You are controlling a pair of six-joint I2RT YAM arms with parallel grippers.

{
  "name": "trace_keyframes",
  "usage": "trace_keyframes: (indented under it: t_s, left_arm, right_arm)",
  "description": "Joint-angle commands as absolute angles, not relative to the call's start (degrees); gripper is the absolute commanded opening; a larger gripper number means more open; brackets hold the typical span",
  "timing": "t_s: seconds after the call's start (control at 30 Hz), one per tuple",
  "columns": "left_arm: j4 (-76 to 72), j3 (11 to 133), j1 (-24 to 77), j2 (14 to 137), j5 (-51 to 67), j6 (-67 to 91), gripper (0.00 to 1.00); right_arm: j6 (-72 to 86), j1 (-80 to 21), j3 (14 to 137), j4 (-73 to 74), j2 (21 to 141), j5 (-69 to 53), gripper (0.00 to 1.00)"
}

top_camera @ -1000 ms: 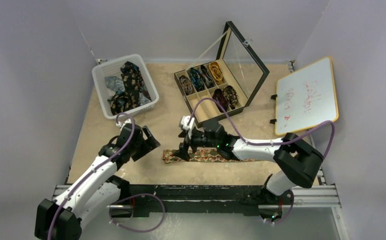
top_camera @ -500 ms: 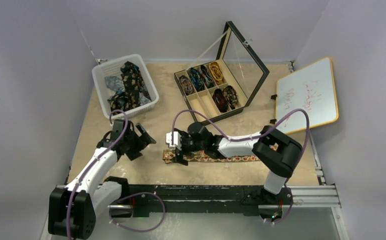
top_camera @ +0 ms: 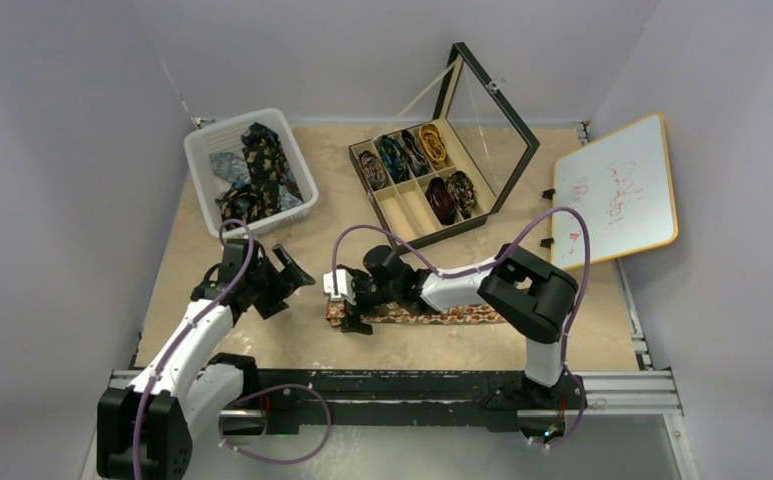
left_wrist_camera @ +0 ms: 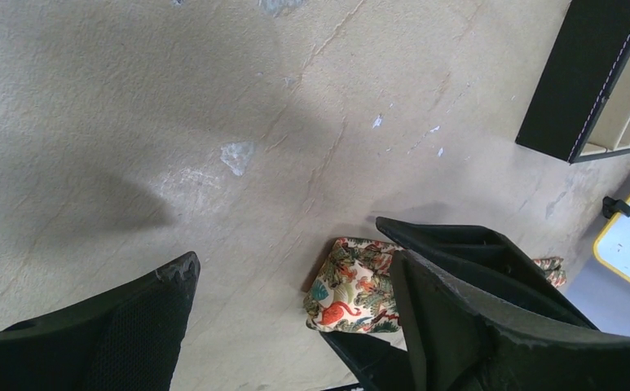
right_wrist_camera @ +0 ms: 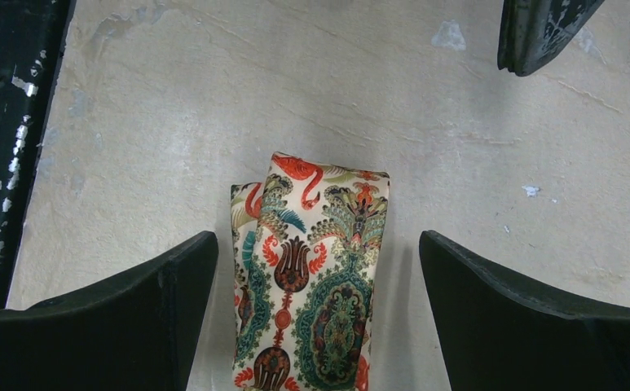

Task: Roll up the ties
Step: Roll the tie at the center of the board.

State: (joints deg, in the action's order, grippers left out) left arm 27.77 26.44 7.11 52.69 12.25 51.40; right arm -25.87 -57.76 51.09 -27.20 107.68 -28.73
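One of the ties (top_camera: 432, 314), cream with red and teal paisley, lies flat along the table's near side. Its left end is folded over (right_wrist_camera: 311, 277). My right gripper (top_camera: 354, 303) is open and low over that folded end, one finger on each side of the cloth (right_wrist_camera: 315, 244), not touching it. To the left, my left gripper (top_camera: 287, 290) is open and empty. Its wrist view (left_wrist_camera: 292, 261) shows the tie's end (left_wrist_camera: 356, 285) just ahead between the right gripper's black fingers (left_wrist_camera: 458, 244). More ties (top_camera: 257, 165) fill a basket, and coiled ones (top_camera: 432, 145) sit in a box.
A white basket (top_camera: 202, 160) stands at the back left. A black compartment box (top_camera: 402, 215) with its glass lid (top_camera: 492, 110) raised stands at the back centre. A whiteboard (top_camera: 614, 190) leans at the right. A metal rail (top_camera: 412, 385) runs along the near edge.
My right gripper has come down over the tie's folded left end, the arm folding in. The left gripper has drawn slightly left and back, and opened a little wider.
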Motion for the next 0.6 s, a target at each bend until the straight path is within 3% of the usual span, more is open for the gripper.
trace_keyframes:
  t_s: [0.0, 0.3, 0.57]
  left_arm:
    - [25.9, 26.1, 6.6, 51.9, 13.4, 50.4, 0.85]
    - [25.4, 25.9, 6.6, 52.0, 14.1, 50.2, 0.85]
    - [25.1, 25.5, 6.7, 51.6, 15.0, 50.2, 0.85]
  right_arm:
    - [-27.0, -58.1, 52.9, -27.4, 108.6, -29.9, 0.93]
    - [-28.6, -57.8, 53.1, -25.4, 109.0, -30.6, 0.55]
    - [-29.5, -57.5, 54.6, -22.9, 109.8, -31.6, 0.44]
